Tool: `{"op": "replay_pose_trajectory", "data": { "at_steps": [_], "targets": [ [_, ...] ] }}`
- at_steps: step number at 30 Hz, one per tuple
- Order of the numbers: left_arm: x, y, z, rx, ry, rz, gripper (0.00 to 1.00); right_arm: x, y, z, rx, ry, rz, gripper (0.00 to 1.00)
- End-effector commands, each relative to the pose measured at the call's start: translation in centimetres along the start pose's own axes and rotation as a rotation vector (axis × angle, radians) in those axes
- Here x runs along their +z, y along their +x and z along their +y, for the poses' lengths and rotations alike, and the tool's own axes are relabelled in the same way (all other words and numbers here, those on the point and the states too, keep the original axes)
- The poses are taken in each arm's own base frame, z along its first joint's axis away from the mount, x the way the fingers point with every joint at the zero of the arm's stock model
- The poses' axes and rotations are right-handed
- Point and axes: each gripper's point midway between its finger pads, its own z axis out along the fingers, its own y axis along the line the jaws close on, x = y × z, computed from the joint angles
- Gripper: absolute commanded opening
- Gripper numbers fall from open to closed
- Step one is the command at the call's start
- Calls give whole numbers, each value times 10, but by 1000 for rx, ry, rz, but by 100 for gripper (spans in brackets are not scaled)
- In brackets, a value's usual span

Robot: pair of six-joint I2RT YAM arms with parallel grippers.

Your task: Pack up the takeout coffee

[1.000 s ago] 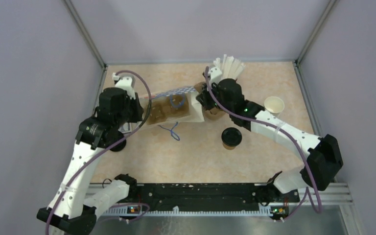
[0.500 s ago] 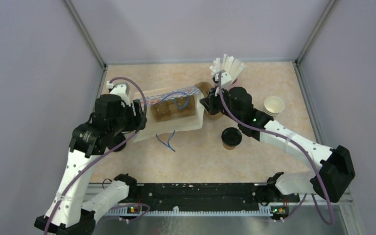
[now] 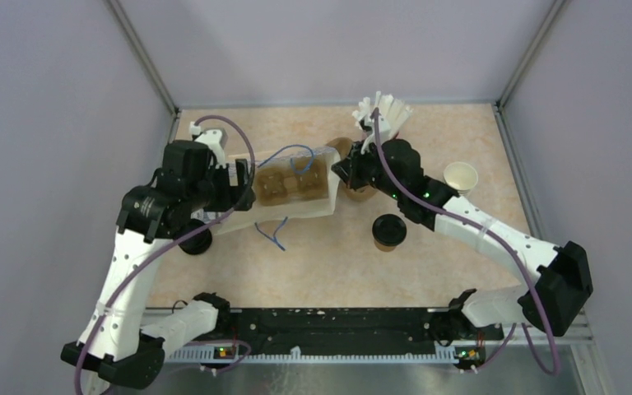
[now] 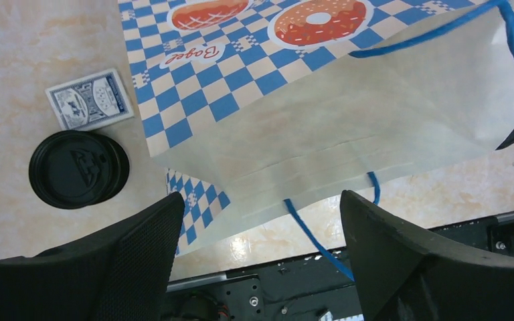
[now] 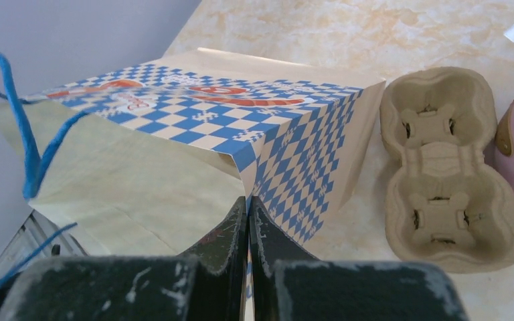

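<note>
the takeout coffee point(image 3: 388, 231) stands alone on bare table point(image 3: 329, 263) with open room at its near and left sides, while the right arm point(image 3: 469, 224) crosses just behind it and the paper bag point(image 3: 296, 210), the cup stack point(image 3: 461, 176) and the pink straw cup point(image 3: 385, 115) crowd the far half.

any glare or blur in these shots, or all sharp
Left wrist view: glare spot on the marbled beige tabletop beside the blue-checked white paper bag, whose print is crisp; the open left gripper shows dark, little detail. Right wrist view: the right gripper, shut on the bag's edge, looks slightly soft up close. Top view: even light, faint shadows.
</note>
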Motion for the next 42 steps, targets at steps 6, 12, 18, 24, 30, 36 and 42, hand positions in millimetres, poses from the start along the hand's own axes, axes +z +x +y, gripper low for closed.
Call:
{"op": "replay_pose_trajectory", "data": {
  "at_steps": [6, 12, 18, 24, 30, 36, 42],
  "targets": [
    [-24, -7, 3, 40, -22, 22, 94, -1, -22, 17, 57, -20, -29, 0],
    [-23, -3, 18, 80, -99, 55, 94, -2, -26, 15, 58, 0, -31, 0],
    [0, 14, 32, 77, -162, 71, 88, -1, -23, 15, 67, -2, -24, 0],
    [12, 15, 40, 89, -199, 61, 73, -3, -20, 13, 64, 6, -20, 0],
    [18, 3, 48, 131, -242, 6, 66, -8, -15, 11, 60, 4, -14, 0],
    [27, -5, 49, 145, -242, -50, 66, -11, -11, 12, 63, -13, -9, 0],
    [27, -5, 49, 145, -243, -54, 35, -14, -13, 12, 62, -11, -19, 0]
  ]
}}
